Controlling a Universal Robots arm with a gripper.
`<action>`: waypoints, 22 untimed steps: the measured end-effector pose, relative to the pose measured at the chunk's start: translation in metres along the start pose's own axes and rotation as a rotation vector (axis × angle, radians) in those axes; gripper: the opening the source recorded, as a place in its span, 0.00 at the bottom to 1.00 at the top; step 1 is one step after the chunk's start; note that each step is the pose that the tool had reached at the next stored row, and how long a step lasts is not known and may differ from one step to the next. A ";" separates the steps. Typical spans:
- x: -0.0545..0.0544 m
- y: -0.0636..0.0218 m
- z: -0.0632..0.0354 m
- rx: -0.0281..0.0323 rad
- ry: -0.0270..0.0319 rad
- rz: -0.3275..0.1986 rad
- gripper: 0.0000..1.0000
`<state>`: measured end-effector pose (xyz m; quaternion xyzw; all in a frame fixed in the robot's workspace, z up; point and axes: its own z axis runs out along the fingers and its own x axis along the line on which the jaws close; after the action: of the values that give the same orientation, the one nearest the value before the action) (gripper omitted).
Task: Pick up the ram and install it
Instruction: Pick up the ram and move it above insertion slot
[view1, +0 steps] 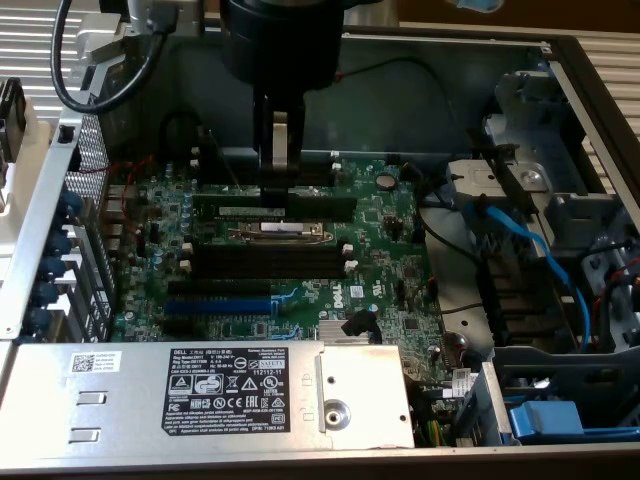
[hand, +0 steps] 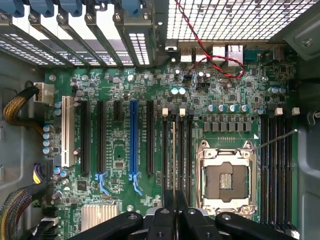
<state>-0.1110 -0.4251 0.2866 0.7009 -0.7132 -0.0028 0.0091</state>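
Evidently gripping the ram (view1: 310, 205), a long, thin, flat dark-green circuit stick with black chips, pinched across its flat faces by the black two-fingered gripper (view1: 277, 185), which is closed down to the stick's thickness. Holds it on edge and lengthwise level, by the upper long edge near mid-length, low over the green motherboard (view1: 390, 250) inside the open grey computer case (view1: 430, 100). Appears edge-on from the wrist view, running out from the gripper (hand: 174, 207) in line with the long black slots with white end clips (hand: 186, 150), between the silver square processor socket (hand: 225, 180) and the blue slot (hand: 133, 140). Cannot tell whether touching a slot or hanging just above one.

Probably very light and stiff, yet brittle: unlikely to flex, likely to crack or shed a chip if twisted. Smooth-faced too, so apt to slip or pivot if pinched off-centre. Best taken as here: at mid-length, high on the top edge, square across both faces, well clear of the contact edge underneath. Calls for firm but modest squeeze and no sideways lean.
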 end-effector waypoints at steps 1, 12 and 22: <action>0.000 0.0000 0.0000 0.0000 0.0000 0.000 0.12; 0.000 0.0000 0.0000 -0.0001 0.0002 0.000 0.12; 0.000 0.0000 0.0016 -0.0078 0.0005 -0.005 0.12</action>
<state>-0.1110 -0.4248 0.2850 0.7025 -0.7115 -0.0054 0.0120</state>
